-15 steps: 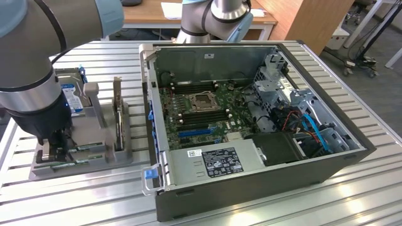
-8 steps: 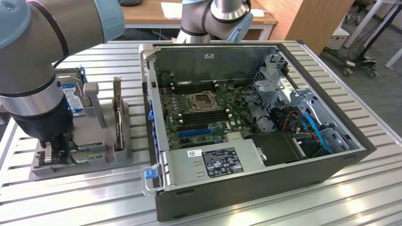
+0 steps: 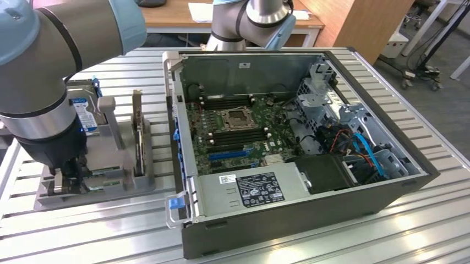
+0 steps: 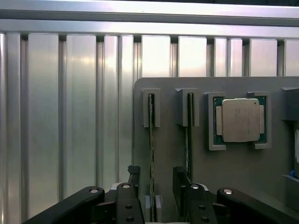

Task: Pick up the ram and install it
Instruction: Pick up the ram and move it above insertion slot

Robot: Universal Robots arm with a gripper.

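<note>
Two ram sticks stand on edge in the slots of a grey holder (image 4: 205, 158). In the wrist view I look down on their thin green edges, one ram stick (image 4: 152, 140) and a second one (image 4: 188, 135) beside it. My gripper (image 4: 156, 184) is open and straddles the first stick, with a black finger (image 4: 133, 179) on one side and the other finger between the two sticks. A gap shows on both sides of the stick. In the exterior view my gripper (image 3: 70, 179) hangs low over the holder (image 3: 110, 184) at the exterior view's left.
An open computer case (image 3: 294, 220) stands to the exterior view's right of the holder, its motherboard (image 3: 235, 124) exposed with dark memory slots. The holder also carries a processor (image 4: 239, 120), an upright expansion card (image 3: 137, 132) and a hard drive (image 3: 85, 113). Everything rests on a ribbed aluminium table (image 4: 60, 116).
</note>
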